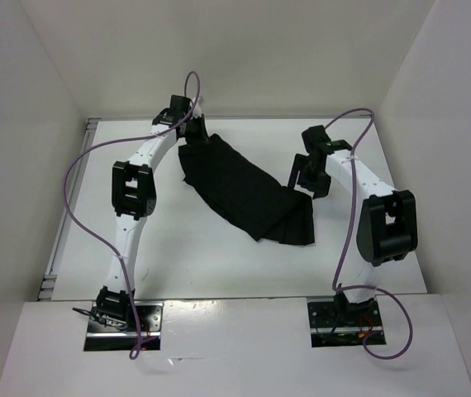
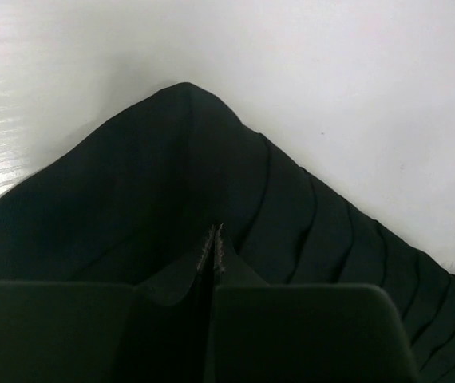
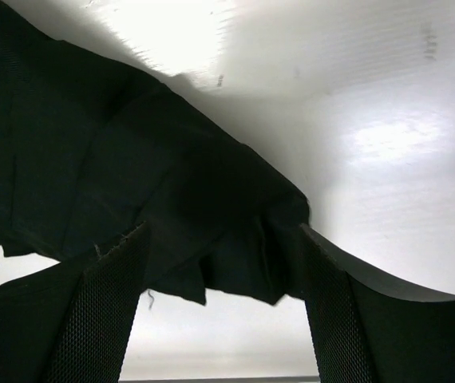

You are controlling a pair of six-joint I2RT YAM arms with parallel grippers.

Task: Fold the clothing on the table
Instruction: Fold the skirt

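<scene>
The black pleated clothing (image 1: 244, 186) lies in a diagonal band across the white table (image 1: 211, 265), from far left to near right. My left gripper (image 1: 192, 132) is at its far left corner. In the left wrist view its jaws (image 2: 214, 239) are shut on the clothing (image 2: 172, 159), and pleats run toward the pinch. My right gripper (image 1: 304, 178) is at the garment's right end. In the right wrist view it (image 3: 219, 271) stands open, and a bunched edge of the clothing (image 3: 92, 144) lies on the table below the fingers (image 3: 104, 311).
White walls enclose the table on three sides. A thin metal rim (image 1: 54, 248) runs along its left edge. Purple cables (image 1: 74, 190) loop out from both arms. The arm bases (image 1: 124, 318) are bolted at the near edge.
</scene>
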